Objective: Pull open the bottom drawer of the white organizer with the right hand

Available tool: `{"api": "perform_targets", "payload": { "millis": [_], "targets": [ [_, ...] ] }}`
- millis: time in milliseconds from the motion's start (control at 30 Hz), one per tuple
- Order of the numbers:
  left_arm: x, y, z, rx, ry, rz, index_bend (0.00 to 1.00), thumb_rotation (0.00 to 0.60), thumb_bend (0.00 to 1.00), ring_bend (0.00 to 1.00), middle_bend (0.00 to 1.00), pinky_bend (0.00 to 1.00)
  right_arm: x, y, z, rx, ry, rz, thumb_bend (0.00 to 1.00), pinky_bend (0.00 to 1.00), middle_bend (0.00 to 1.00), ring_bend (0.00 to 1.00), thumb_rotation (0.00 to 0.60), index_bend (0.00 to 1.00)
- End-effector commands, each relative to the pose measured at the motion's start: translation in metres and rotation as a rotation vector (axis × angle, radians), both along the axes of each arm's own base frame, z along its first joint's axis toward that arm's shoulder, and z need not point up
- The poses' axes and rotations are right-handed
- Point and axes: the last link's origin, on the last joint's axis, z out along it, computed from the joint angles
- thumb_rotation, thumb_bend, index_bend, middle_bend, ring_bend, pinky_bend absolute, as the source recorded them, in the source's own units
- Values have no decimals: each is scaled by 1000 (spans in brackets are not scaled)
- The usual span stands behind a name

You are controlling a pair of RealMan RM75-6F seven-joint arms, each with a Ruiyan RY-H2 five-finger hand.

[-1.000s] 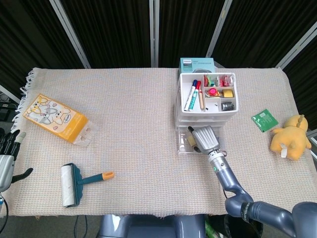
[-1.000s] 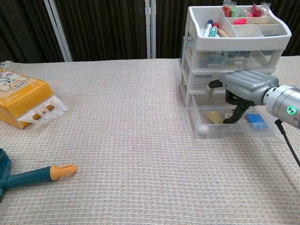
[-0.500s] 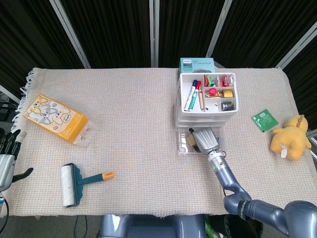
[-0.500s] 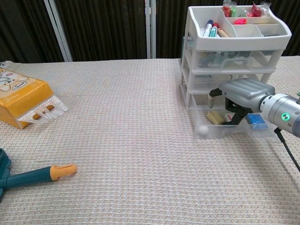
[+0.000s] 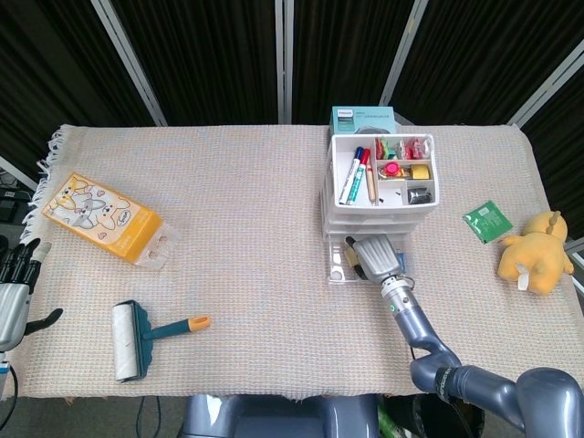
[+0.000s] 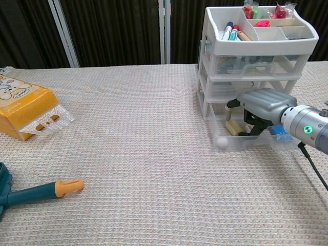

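Right hand [image 6: 260, 105] reaches into the bottom drawer [image 6: 256, 138] of one three-drawer organizer [image 6: 254, 48].

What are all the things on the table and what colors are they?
white organizer: 1, white, back right of the table, top tray full of pens and small bits
bottom drawer: 1, clear, pulled out, small items inside
teal box: 1, teal, behind the organizer
snack box: 1, orange-yellow, left side
lint roller: 1, teal with orange handle tip, front left
green packet: 1, green, right of the organizer
plush toy: 1, yellow, far right edge
table cloth: 1, beige, covers the table
right hand: 1, grey, fingers hooked into the bottom drawer
left hand: 1, dark fingers, at the far left edge, holds nothing
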Motion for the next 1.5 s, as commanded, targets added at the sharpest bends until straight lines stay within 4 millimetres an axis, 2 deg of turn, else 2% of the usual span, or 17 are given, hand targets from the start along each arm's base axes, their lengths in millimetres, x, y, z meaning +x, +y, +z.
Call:
{"api": "perform_targets", "payload": {
  "millis": [33,867,1333,1500],
  "targets": [
    [0,0,0,-1,-1,0,0,600,128,0,0,0,-1,0,-1,3,4,-1,0,743,1000,994,600,401],
    [1,0,0,-5,-3,-6,0,600,128,0,0,0,1,0,3,-6,41,-17,0,742,1000,994,600,292],
    [1,0,-1,-9,-4,-5,0,600,127,0,0,0,1,-1,-3,1,42,-16,0,742,1000,994,600,404],
    [1,1,-1,-13,-5,-5,0,600,128,0,0,0,1,-1,-3,0,27,-16,9,742,1000,994,600,477]
  ]
}}
